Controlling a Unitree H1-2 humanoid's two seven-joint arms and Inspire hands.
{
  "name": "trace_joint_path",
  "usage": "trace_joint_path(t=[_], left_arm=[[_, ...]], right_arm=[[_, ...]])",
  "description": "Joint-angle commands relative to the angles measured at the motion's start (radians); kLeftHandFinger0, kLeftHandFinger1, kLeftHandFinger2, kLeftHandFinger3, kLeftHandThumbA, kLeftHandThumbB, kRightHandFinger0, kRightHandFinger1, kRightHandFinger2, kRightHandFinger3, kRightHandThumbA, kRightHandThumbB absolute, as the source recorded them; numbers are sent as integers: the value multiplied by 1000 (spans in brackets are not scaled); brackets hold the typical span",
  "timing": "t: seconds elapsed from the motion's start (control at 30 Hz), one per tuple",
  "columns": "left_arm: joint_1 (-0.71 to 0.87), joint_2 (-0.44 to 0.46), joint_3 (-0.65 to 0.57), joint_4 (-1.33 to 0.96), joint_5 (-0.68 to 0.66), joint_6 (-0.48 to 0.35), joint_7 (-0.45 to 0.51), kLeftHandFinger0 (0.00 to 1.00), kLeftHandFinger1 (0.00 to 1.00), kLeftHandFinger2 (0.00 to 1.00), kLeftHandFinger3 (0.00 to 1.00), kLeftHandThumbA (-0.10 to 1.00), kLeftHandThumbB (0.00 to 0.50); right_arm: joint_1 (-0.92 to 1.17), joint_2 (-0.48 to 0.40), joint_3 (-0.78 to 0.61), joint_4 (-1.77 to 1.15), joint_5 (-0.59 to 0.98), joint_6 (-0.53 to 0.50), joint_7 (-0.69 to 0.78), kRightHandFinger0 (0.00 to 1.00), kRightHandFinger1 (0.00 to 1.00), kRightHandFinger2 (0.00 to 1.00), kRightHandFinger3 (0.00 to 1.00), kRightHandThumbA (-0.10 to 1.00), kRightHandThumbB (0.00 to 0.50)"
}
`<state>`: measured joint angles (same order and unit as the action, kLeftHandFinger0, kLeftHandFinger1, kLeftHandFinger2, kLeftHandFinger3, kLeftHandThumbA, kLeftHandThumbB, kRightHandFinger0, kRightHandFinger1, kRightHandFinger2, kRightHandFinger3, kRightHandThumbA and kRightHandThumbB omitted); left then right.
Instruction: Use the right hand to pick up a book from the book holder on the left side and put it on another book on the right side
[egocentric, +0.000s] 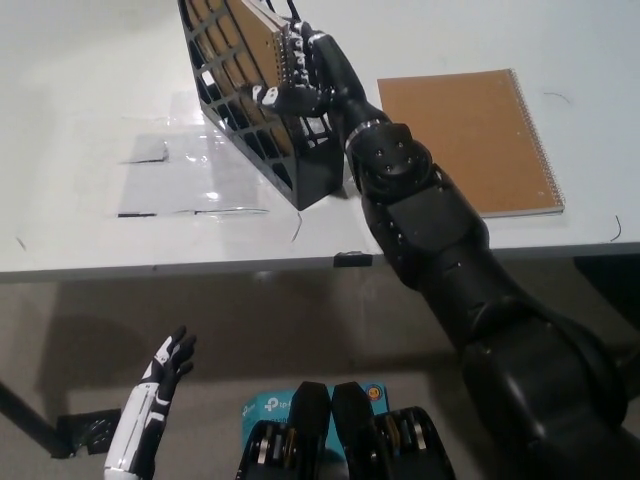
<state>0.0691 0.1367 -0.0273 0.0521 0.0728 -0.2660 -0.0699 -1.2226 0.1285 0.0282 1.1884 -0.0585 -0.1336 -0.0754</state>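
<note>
The right robot hand (300, 85) was clamped on the spiral edge of the book (250, 45) standing in the holder (300, 170), which looked thin, light and stiff, while the left robot hand (160, 385) hung open below the desk (80, 150).

The desk (90, 60) is plain white, and the book holder (262, 140) on it is black with an open lattice pattern. Both spiral-bound books are kraft brown with pale wire binding: the one in the holder (235, 45) and the one lying flat (470, 135). The right hand (310, 75) is glossy black, the left hand (160, 385) white with black fingers (180, 350).
</note>
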Motion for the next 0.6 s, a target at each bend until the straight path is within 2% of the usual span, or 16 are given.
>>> trace_joint_path(t=[0.0,0.1,0.13,0.23,0.37,0.47,0.57], left_arm=[[-6,8,-6,-18,-5,-16,-11,1000,1000,1000,1000,1000,179],[-3,9,-5,-27,-15,-3,-16,1000,1000,1000,1000,1000,194],[-3,9,-4,-29,-25,0,-20,1000,1000,1000,1000,993,197],[-7,12,-6,-25,-26,-9,-25,1000,1000,1000,1000,990,188],[-12,9,-2,-21,-26,-6,-24,1000,1000,1000,1000,987,207],[-10,6,-1,-25,-29,2,-24,1000,1000,1000,1000,987,212],[-19,6,0,-28,-37,12,-29,1000,1000,1000,1000,986,214]], right_arm=[[-85,7,9,22,-13,31,-39,0,236,590,550,-100,183],[-82,13,12,43,-18,19,-44,0,276,642,640,-100,166],[-82,18,21,60,-27,13,-52,0,317,672,664,-100,154],[-81,19,25,75,-25,-2,-54,0,353,692,647,-100,158],[-76,16,24,86,-15,-7,-38,8,407,740,644,-100,150],[-73,17,-26,91,48,-14,10,0,414,729,648,-100,131],[-97,18,-155,94,181,39,58,0,334,724,626,-100,162]])
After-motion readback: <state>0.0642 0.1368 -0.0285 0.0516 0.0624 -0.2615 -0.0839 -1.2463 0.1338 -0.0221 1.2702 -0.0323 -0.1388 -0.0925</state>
